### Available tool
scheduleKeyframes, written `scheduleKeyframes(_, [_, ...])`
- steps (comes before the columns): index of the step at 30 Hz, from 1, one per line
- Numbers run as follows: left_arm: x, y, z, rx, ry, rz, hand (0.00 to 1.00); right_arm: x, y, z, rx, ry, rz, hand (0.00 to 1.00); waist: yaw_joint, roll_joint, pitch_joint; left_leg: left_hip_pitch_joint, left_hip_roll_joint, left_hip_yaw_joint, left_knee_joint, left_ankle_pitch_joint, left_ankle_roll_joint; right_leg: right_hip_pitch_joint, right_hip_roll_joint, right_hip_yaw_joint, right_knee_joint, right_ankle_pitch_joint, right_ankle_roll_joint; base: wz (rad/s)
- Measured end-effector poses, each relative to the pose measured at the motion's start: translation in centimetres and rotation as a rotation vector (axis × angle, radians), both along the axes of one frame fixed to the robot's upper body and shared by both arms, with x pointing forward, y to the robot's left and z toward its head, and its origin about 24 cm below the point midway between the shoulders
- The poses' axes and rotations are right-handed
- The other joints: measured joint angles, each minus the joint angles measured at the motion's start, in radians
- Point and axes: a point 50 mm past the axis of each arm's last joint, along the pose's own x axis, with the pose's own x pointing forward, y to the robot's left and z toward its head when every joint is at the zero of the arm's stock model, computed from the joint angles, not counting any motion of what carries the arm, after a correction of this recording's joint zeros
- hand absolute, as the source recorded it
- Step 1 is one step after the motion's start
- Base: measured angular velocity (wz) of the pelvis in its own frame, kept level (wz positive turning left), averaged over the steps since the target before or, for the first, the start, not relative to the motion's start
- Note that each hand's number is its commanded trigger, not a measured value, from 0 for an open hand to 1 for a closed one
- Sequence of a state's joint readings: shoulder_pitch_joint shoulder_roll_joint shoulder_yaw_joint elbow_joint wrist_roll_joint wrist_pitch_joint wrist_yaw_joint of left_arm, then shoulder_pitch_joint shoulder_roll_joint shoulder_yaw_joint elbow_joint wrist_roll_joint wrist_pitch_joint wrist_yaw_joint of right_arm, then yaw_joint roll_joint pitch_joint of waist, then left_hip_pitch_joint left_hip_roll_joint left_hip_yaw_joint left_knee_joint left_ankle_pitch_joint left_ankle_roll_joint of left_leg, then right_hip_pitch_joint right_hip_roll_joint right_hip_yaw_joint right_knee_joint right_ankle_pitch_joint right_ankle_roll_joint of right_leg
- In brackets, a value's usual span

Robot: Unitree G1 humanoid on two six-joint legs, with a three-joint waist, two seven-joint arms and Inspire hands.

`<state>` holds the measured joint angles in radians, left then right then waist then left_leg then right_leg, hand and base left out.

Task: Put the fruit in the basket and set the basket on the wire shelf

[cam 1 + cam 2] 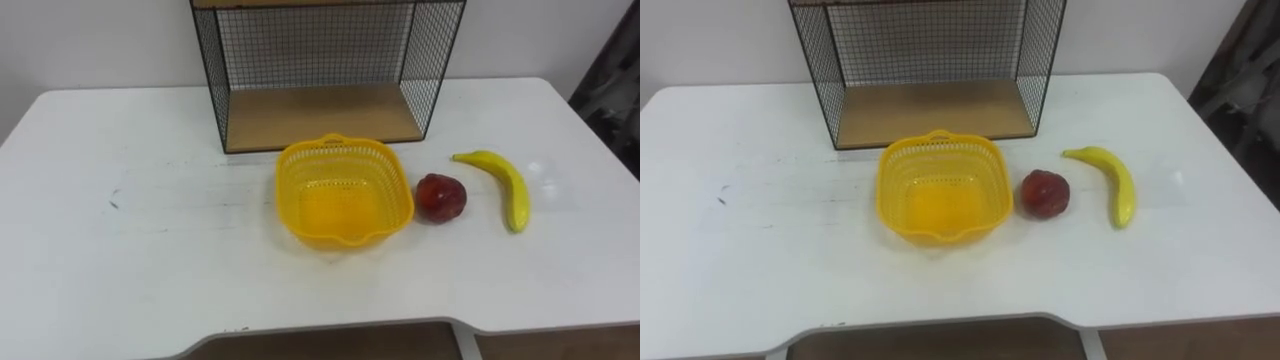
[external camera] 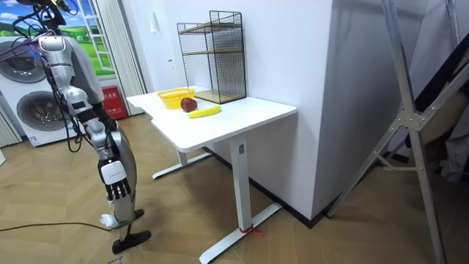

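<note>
White desk (image 2: 256,111) stands against a white wall (image 2: 286,51). Wood floor (image 2: 51,194). Two stacked washers (image 2: 29,110) at the room view's left; metal frame (image 2: 399,95) at its right.

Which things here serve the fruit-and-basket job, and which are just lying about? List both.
For the job: yellow basket, red fruit, banana, wire shelf.

Just about: white table under them, washing machines, metal frame at the room view's right.
</note>
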<state>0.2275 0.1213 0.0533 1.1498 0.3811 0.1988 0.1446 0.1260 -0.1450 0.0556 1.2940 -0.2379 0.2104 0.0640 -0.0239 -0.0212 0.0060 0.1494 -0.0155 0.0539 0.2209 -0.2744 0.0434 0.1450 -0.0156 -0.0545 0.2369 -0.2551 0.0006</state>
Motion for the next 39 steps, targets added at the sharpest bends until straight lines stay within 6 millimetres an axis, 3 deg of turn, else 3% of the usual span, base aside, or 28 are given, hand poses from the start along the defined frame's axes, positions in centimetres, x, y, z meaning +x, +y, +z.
scheduleKeyframes(5, [-0.3,-0.1,0.0,-0.003,0.011,0.009,0.00,-0.8,0.2,0.0,-0.029,-0.020,-0.134,0.00,0.000,-0.002,-0.0002,-0.008,0.001,0.005,0.000,0.000,0.000,-0.008,0.000,0.002,0.000,0.000,0.000,-0.02])
scheduleKeyframes(8, [-0.3,-0.2,-0.1,-0.007,0.009,0.025,0.00,-0.9,0.1,0.0,-0.076,-0.058,-0.307,0.00,0.001,-0.002,-0.0006,-0.008,0.003,0.023,0.001,0.000,0.000,-0.018,0.003,0.018,0.003,0.000,0.000,-0.14])
scheduleKeyframes(16, [0.1,0.0,0.0,-0.011,-0.042,0.074,0.00,-1.2,-1.0,0.3,-0.201,-0.225,-1.063,0.00,-0.036,0.001,-0.0013,-0.007,0.002,0.030,0.000,0.000,0.000,-0.017,0.005,0.024,0.000,0.002,-0.002,-0.02])
scheduleKeyframes(19, [-0.2,0.6,0.2,0.010,-0.073,0.138,0.00,-0.4,-2.2,0.7,-0.259,-0.307,-1.356,0.00,-0.059,-0.002,-0.0032,-0.005,0.001,0.029,-0.005,0.000,0.000,-0.019,0.005,0.023,0.002,0.003,-0.002,-0.01])
scheduleKeyframes(22, [-1.3,1.9,0.8,0.052,-0.093,0.197,0.00,2.7,-5.8,2.8,-0.308,-0.540,-1.646,0.00,-0.104,-0.008,-0.0064,-0.009,-0.001,0.037,-0.008,0.000,0.000,-0.026,0.005,0.025,0.004,0.003,-0.002,-0.03])
scheduleKeyframes(24, [-1.7,2.5,1.0,0.071,-0.096,0.215,0.00,4.1,-7.8,4.3,-0.333,-0.650,-1.730,0.00,-0.111,-0.012,-0.0083,-0.003,-0.001,0.044,-0.016,0.000,0.000,-0.026,0.006,0.034,0.005,0.003,-0.002,-0.10])
scheduleKeyframes(29, [-1.5,3.4,1.5,0.098,-0.125,0.209,0.00,6.7,-10.6,8.2,-0.475,-0.863,-1.760,0.00,-0.112,-0.039,-0.0115,-0.021,0.000,0.050,-0.010,0.002,-0.002,-0.045,0.009,0.042,0.005,0.004,-0.002,-0.05])
scheduleKeyframes(33, [-0.9,3.4,1.6,0.100,-0.147,0.187,0.00,9.4,-12.2,13.0,-0.639,-1.097,-1.638,0.00,-0.108,-0.039,-0.0093,-0.041,0.001,0.052,-0.007,0.002,-0.001,-0.058,0.011,0.047,0.001,0.011,0.000,-0.03])
scheduleKeyframes(39, [-0.6,3.3,1.6,0.088,-0.167,0.152,0.00,12.3,-12.8,18.8,-0.866,-1.406,-1.376,0.00,-0.091,-0.033,-0.0072,-0.053,0.004,0.050,-0.004,0.002,-0.001,-0.063,0.015,0.050,-0.019,0.020,0.000,-0.02])
